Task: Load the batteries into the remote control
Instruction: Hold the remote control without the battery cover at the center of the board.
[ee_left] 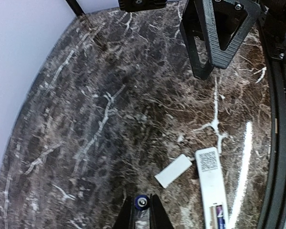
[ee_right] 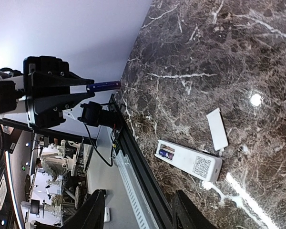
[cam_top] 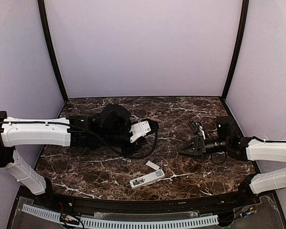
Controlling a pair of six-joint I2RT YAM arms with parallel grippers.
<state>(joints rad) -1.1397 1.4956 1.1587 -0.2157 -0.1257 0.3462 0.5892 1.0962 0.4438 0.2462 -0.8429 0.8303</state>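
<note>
The remote control (cam_top: 147, 179) lies back-up near the table's front edge, its recess open. One battery (ee_right: 167, 152) sits in that recess, also seen as a purple cylinder (ee_left: 219, 214) in the left wrist view. My left gripper (ee_left: 142, 210) is shut on the other battery (ee_left: 142, 202), held end-on above the table behind the remote (ee_left: 212, 183). From the right wrist view that battery (ee_right: 103, 86) sticks out of the left gripper (ee_right: 83, 93). My right gripper (cam_top: 186, 149) hovers open and empty to the right of the remote (ee_right: 190, 162).
A small white cover plate (cam_top: 152, 165) lies loose just behind the remote, also in the wrist views (ee_left: 173, 170) (ee_right: 217, 129). A black rail (cam_top: 148, 202) runs along the table's front edge. White walls enclose the dark marble table (cam_top: 181, 109).
</note>
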